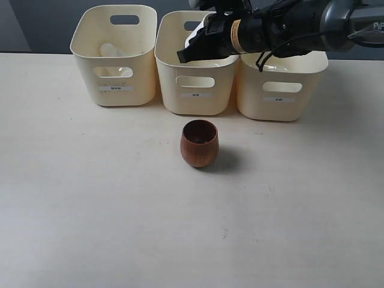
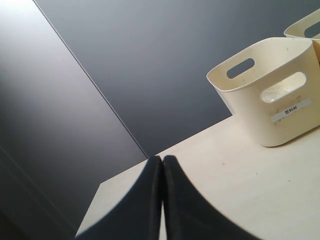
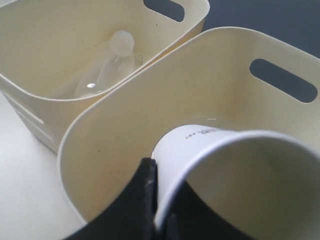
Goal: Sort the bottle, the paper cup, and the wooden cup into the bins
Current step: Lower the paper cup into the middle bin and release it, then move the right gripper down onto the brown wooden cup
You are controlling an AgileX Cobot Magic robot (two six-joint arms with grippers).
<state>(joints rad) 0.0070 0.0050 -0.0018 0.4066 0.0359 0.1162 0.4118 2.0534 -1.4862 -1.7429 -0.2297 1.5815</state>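
Bins: cream plastic, smooth, faint sheen. Wooden cup: reddish-brown wood, smooth, satin gloss, faint grain. Paper cup: white paper, matt outside, cream matt inside. Bottle: clear plastic, glossy highlight; cap white, duller. Table: pale, matt, faintly speckled. Left gripper: black, matt, smooth.

Soft, even, fairly bright light falls on the pale worktop. The wooden cup casts a faint shadow toward the right of the exterior frame. In the right wrist view the close paper cup is blurred, and a small glint sits on the bottle. The left wrist view's near foreground is dark and unfocused.
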